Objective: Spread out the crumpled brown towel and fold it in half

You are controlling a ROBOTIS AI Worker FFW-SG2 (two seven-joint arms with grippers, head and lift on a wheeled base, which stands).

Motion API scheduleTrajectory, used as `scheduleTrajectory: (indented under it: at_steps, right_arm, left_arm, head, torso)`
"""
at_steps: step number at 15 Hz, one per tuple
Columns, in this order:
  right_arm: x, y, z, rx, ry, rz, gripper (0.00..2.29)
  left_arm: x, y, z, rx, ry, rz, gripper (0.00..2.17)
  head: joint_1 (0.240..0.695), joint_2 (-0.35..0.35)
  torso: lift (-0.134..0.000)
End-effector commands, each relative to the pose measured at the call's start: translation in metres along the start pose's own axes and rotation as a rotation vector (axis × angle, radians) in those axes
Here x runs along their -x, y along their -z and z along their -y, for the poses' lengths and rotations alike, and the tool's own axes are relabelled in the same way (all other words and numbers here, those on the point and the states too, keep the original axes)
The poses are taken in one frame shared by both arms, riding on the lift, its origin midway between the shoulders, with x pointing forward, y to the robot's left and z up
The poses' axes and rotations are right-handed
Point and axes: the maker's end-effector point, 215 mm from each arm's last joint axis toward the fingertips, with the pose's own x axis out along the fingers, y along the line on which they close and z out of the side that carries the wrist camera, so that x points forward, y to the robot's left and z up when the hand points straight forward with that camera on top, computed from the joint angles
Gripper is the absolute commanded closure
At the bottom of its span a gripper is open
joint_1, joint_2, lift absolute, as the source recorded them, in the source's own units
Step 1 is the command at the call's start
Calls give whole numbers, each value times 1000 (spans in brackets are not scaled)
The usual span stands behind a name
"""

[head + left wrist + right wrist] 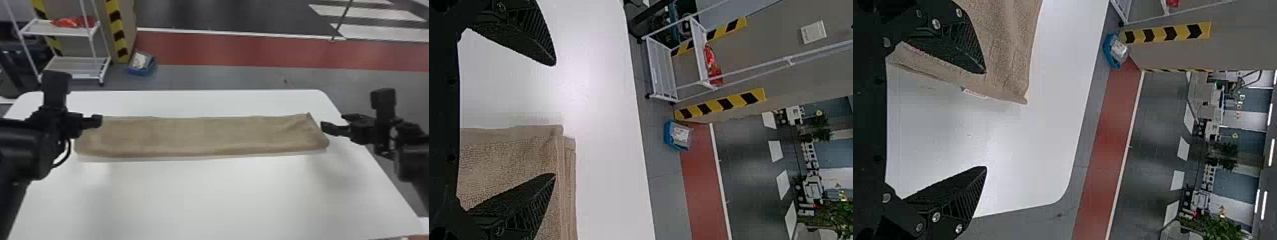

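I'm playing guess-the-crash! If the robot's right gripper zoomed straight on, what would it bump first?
Probably the white table, just beside the end of the brown towel. One finger of the right gripper might brush the towel. Its height is hard to judge, so it could glide above both.

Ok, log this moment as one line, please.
towel: long strip, looks folded; on table; left gripper: jaws open, left end; right gripper: jaws open, right end; nothing held
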Motion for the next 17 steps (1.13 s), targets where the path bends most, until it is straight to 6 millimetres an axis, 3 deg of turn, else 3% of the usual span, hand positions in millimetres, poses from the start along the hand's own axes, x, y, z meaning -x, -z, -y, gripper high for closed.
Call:
scheduleTrajectory:
  at_steps: [1, 17]
  right_arm:
    - [-3, -1, -5, 2, -7, 0, 232]
    - [3, -5, 2, 36, -12, 8, 232]
  left_arm:
    - [0, 3, 0, -1, 1, -4, 103]
    - [0, 5, -4, -10, -11, -6, 103]
  head:
    - [695, -107]
    - [695, -101]
  torso:
    - [-125]
    - [-125]
